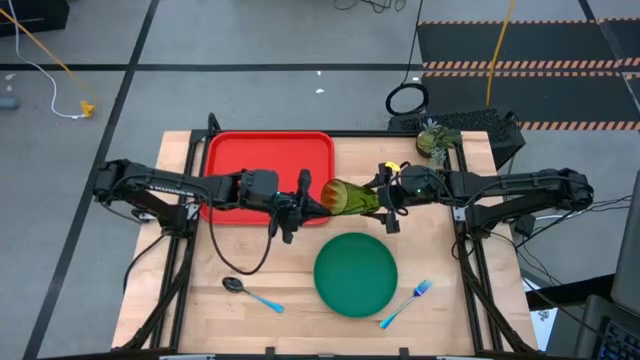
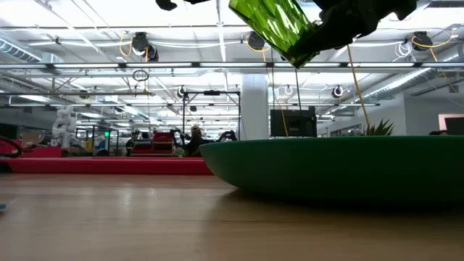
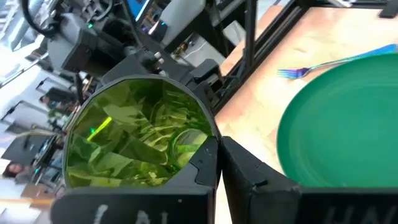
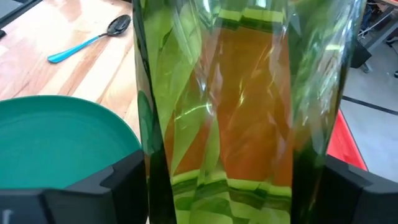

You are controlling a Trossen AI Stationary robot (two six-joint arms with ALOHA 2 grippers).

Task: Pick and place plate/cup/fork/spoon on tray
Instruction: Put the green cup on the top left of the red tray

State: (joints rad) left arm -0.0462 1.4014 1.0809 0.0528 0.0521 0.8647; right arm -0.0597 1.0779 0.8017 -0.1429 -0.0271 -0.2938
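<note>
Cup hangs in the air on its side between the two arms, above the table and just off the tray's near right corner, with the plate lying below and a little nearer. Both pincers meet at it. The left pincer comes in from the tray side and is pinched tight on the cup's rim at its open mouth, one finger inside the mouth. The right pincer reaches in from the other side, its two fingers spread wide with the cup's body held between them at the base end. From table height the cup shows tilted, well above the plate. On the table, the spoon lies left of the plate and the fork just right of it, both apart from it. A small potted plant stands at the far right corner.
</note>
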